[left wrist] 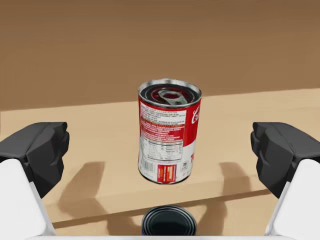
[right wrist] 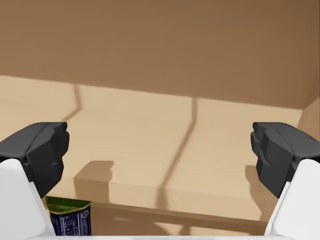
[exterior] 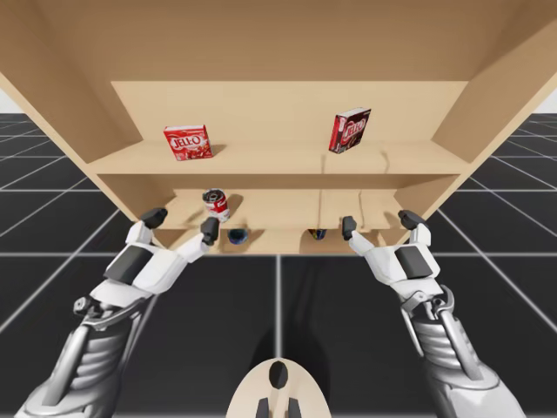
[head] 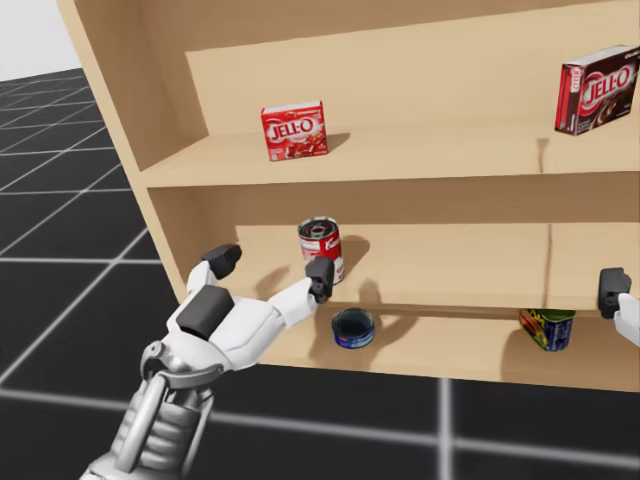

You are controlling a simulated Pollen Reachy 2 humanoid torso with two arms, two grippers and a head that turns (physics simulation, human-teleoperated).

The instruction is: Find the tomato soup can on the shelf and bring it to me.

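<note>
While short of the red can (left wrist: 169, 132), left fingers (left wrist: 37, 150) apart.

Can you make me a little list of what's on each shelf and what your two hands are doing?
Top shelf: red box, dark red box
Middle shelf: red and white can, standing upright
Bottom shelf: flat blue can, green and blue can
Left gripper: open, just in front of the red and white can, not touching it
Right gripper: open, holding nothing
</note>
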